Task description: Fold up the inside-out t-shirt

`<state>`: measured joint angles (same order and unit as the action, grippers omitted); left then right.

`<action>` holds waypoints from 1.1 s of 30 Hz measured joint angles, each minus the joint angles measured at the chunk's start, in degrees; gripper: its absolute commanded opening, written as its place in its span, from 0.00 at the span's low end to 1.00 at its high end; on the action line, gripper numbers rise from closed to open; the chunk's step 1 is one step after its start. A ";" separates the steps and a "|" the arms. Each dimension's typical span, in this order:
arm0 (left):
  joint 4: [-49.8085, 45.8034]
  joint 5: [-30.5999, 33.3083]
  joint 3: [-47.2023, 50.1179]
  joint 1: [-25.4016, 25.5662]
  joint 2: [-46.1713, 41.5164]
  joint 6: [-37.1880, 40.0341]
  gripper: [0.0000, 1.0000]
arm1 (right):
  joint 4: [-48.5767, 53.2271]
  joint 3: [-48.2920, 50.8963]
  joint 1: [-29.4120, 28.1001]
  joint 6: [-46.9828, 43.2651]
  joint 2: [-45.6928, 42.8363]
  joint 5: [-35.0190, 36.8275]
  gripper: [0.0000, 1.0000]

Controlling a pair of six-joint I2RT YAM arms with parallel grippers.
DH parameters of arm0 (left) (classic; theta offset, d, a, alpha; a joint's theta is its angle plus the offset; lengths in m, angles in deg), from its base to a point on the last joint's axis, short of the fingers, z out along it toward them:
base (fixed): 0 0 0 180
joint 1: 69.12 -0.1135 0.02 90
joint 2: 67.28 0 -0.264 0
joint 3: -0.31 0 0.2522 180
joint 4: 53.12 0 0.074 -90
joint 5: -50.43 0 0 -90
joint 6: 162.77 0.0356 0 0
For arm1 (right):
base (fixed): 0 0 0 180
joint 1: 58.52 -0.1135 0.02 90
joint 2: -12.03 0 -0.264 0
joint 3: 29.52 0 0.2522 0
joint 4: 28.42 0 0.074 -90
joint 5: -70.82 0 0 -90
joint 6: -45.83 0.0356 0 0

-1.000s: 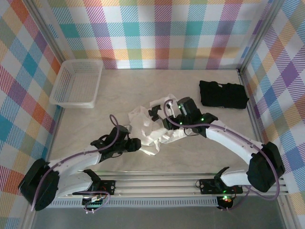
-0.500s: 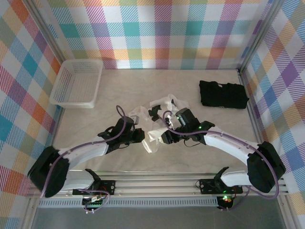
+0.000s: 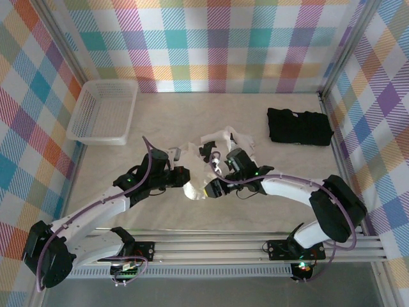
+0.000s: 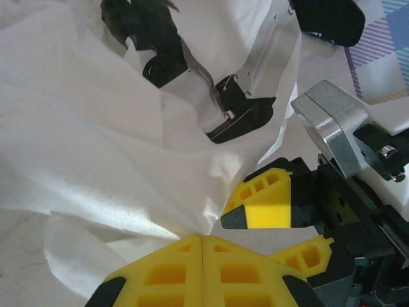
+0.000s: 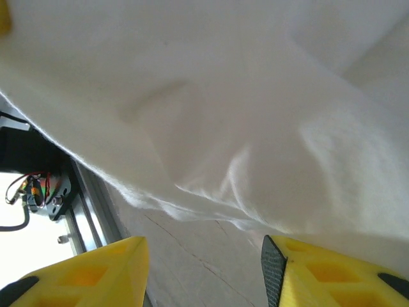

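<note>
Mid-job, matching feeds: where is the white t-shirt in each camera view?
Top external: the t-shirt is bunched mid-table, between the left gripper and the right gripper.
Left wrist: the t-shirt covers the upper left, pinched at the shut left gripper.
Right wrist: the t-shirt spans the top, above the open right gripper.
Shared landmark: the right gripper's yellow fingers.

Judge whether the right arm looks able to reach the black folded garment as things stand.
Probably yes. The black folded garment lies alone on the table on that arm's side. The right gripper stands open at the t-shirt, apparently holding nothing, so it looks free to swing over.
</note>
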<state>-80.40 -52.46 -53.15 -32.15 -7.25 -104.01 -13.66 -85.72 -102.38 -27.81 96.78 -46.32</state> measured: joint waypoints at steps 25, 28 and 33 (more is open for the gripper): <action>-25.03 2.56 -2.84 -0.17 -11.78 -0.46 0.00 | 12.63 -5.62 -0.39 -5.44 -5.64 15.72 0.58; -26.21 7.43 -1.70 -0.17 -7.39 -0.22 0.04 | 14.47 -6.60 0.42 -5.81 -5.64 16.96 0.60; -27.76 14.43 -1.36 -0.17 -1.38 1.07 0.35 | 16.63 -8.26 2.64 -6.19 -5.51 21.27 0.62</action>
<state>-108.16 -38.03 -54.51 -32.33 -8.63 -102.94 2.97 -93.98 -99.73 -34.00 91.28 -25.05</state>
